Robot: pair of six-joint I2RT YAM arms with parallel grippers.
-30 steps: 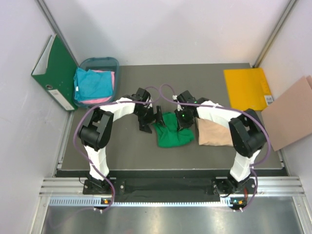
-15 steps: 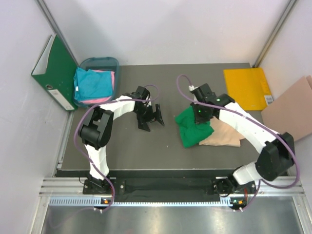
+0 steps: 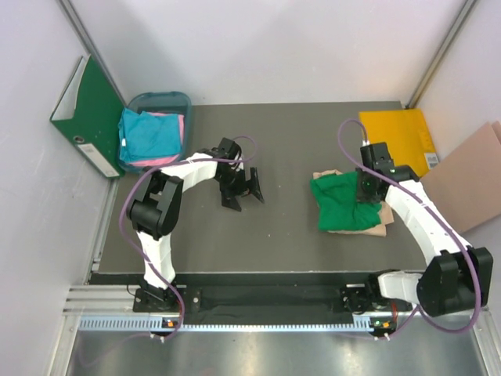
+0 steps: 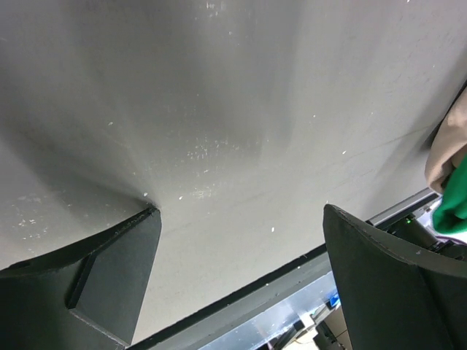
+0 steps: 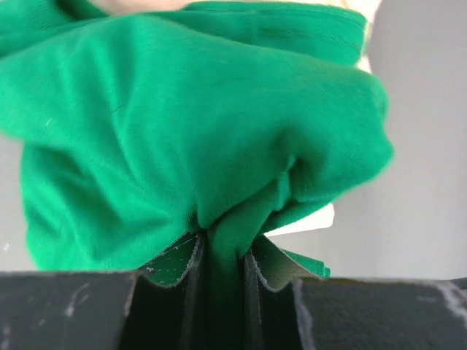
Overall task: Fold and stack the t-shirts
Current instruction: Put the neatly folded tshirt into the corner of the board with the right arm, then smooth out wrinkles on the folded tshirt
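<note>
My right gripper (image 3: 365, 188) is shut on the bright green t-shirt (image 3: 341, 202), which lies folded over the beige-peach t-shirt (image 3: 376, 229) at the table's right. In the right wrist view the green cloth (image 5: 182, 131) bunches between my fingers (image 5: 175, 266). My left gripper (image 3: 243, 190) is open and empty, low over the bare table at centre left. The teal-blue t-shirt (image 3: 149, 135) lies on the pink t-shirt (image 3: 177, 124) in a bin at the back left. In the left wrist view the green shirt's edge (image 4: 454, 208) and the beige-peach shirt's edge (image 4: 444, 153) show at far right.
A blue-grey bin (image 3: 162, 100) stands at the back left beside a green ring binder (image 3: 90, 113). A yellow folder (image 3: 395, 141) lies at the back right and a brown cardboard sheet (image 3: 470, 188) leans off the right edge.
My right gripper has carried the green t-shirt to the right, from the table's centre onto the beige-peach t-shirt. My left gripper has stayed open at centre left.
</note>
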